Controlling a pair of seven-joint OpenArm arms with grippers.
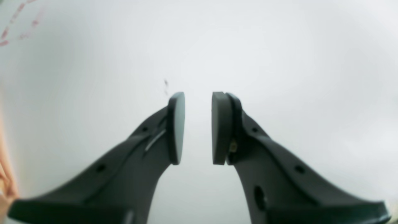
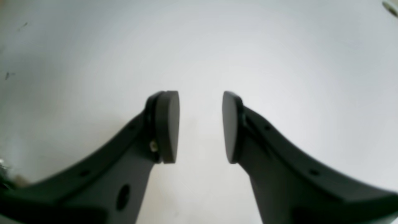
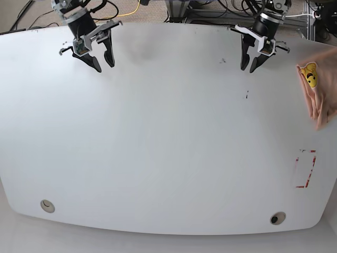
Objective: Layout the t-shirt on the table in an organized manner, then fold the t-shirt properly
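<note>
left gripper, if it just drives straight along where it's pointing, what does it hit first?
Most likely bare table. The left gripper is open, with only white tabletop between and beyond its pads. The t-shirt lies off to the side, out of that line. Depth is unclear.

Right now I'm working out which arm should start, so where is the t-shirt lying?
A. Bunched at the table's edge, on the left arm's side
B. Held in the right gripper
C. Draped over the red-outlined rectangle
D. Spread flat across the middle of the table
A: the t-shirt lies crumpled at the edge of the table, nearer the left gripper; the right gripper is open and empty.
</note>
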